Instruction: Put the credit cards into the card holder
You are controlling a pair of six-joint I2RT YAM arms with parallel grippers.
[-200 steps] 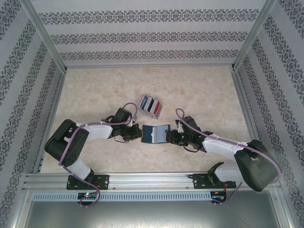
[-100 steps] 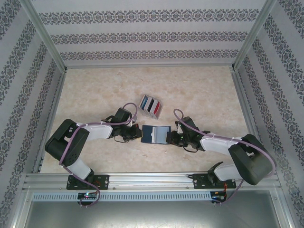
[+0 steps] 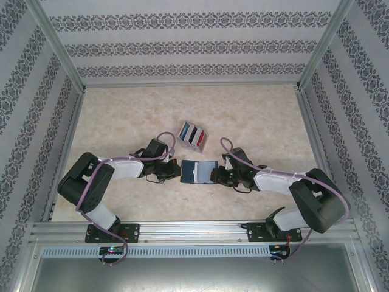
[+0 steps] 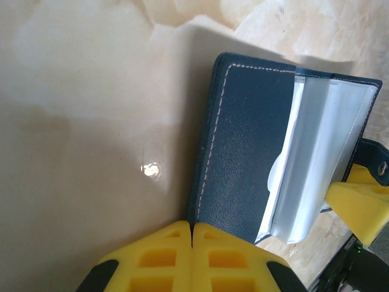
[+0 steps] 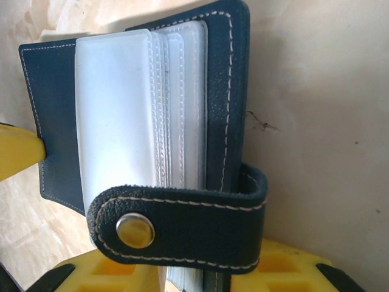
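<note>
Lying open, card holder (image 3: 199, 171), left tool (image 4: 192, 230) pinching one cover, right tool (image 5: 213, 278) pinching the other

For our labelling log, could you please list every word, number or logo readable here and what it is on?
No text can be read.
On the card holder: nothing printed; plain navy leather, blank snap button, unprinted clear sleeves.
On the credit cards in the slotted case: too small to read.
</note>
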